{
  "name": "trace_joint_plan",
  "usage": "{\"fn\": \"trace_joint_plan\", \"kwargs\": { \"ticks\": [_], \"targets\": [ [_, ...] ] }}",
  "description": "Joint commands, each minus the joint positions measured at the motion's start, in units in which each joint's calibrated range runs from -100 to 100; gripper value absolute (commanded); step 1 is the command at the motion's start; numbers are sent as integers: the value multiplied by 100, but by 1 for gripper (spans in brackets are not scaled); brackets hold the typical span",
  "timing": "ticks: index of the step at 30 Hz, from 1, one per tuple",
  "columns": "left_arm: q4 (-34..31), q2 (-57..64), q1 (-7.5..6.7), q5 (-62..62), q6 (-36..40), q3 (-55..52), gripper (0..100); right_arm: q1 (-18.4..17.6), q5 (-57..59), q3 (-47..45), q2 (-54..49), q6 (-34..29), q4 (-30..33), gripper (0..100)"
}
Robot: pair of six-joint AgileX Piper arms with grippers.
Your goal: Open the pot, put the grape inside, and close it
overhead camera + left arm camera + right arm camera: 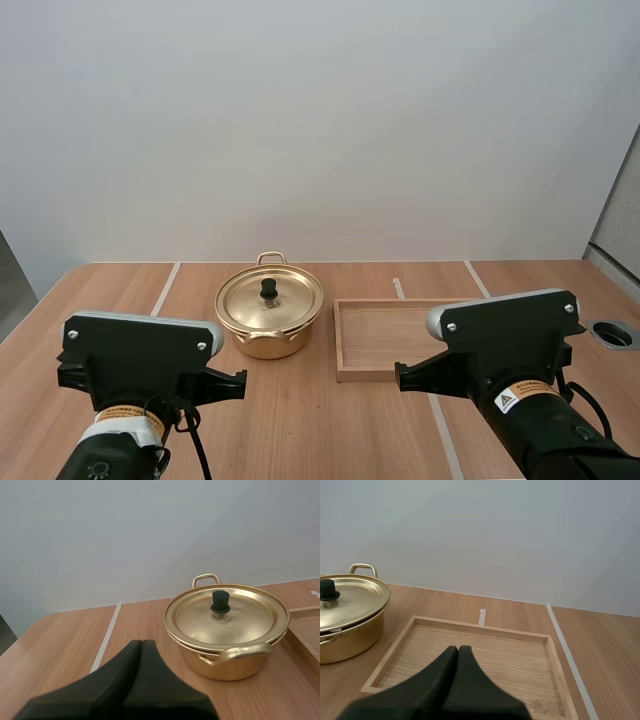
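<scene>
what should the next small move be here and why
Probably keep both grippers still, as no grape is left out and the job looks done. The lid sits closed on the pot, both grippers are shut on nothing, and the left one faces the pot, while the right gripper points over the wooden tray.

My high camera looks forward and down on the pot [269, 314] from well behind it. Both wrist cameras sit low, facing forward, sharing the pot; left nearer.
</scene>
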State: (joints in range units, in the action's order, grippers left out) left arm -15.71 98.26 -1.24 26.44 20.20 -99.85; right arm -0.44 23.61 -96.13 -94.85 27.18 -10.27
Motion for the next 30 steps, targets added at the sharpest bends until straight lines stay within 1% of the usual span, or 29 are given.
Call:
{"fn": "trace_joint_plan", "kwargs": {
  "ticks": [1,4,7,13,23,26,29,30],
  "targets": [
    [85,35,9,175,48,-15,0,16,72,-12,-31,42,-9,0],
    [85,35,9,288,48,-15,0,16,113,-12,-31,42,-9,0],
    [85,35,9,288,48,-15,0,16,416,-12,-31,42,-9,0],
    [85,35,9,288,48,-15,0,93,471,-12,-31,42,-9,0],
    [85,35,9,287,36,-15,0,93,569,-44,-31,42,-9,0],
    [85,35,9,287,36,-15,0,93,365,-245,-31,94,78,0],
    [85,35,9,287,36,-15,0,93,-262,-387,-31,117,249,0],
    [85,35,9,287,36,-15,0,93,-278,-387,-31,117,249,0]
  ]
}}
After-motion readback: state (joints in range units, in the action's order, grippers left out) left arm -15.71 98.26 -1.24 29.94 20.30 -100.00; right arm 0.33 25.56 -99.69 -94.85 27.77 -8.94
